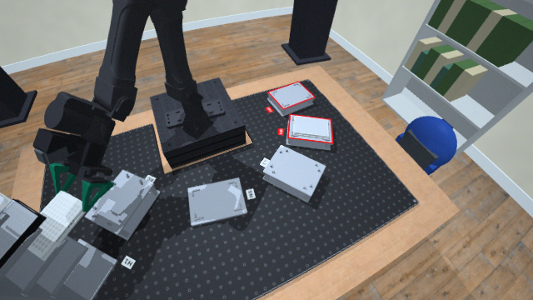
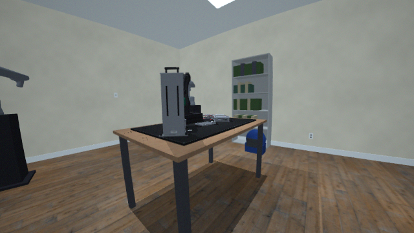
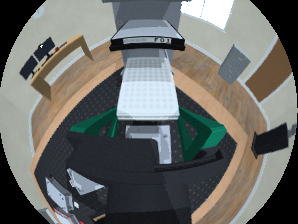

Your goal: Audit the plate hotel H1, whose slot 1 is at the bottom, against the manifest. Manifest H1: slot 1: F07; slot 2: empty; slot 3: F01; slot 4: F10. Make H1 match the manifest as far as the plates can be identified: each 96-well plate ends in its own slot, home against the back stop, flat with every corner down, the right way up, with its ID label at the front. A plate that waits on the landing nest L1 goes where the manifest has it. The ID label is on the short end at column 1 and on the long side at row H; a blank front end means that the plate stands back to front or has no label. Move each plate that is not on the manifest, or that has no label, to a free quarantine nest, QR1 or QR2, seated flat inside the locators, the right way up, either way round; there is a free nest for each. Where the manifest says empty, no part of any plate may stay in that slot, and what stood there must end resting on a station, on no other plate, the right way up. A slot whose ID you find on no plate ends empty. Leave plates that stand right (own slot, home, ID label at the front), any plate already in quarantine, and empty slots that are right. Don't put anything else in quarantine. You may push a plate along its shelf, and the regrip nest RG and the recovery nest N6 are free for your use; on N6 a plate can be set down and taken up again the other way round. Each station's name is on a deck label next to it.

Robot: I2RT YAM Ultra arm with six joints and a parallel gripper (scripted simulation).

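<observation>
The plate hotel H1 (image 1: 12, 227) (image 2: 173, 103) stands at the mat's front left corner. A white 96-well plate (image 1: 62, 210) (image 3: 147, 90) sticks out of its front, partly drawn from a slot; I cannot tell which slot, and its ID is not readable. My gripper (image 1: 72, 197) (image 3: 147, 110), with green fingers, straddles the plate's outer end and is shut on its sides. In the wrist view a dark-edged plate or shelf front (image 3: 148, 40) with a small label shows in the hotel above the held plate.
Two red-framed quarantine nests lie at the back right: the far one (image 1: 291, 95) looks bare, the near one (image 1: 310, 129) holds a plate. Grey nests lie at mid-mat (image 1: 295, 172) (image 1: 216, 201), a stepped one (image 1: 122, 204) beside my gripper. The arm base (image 1: 196, 117) stands behind.
</observation>
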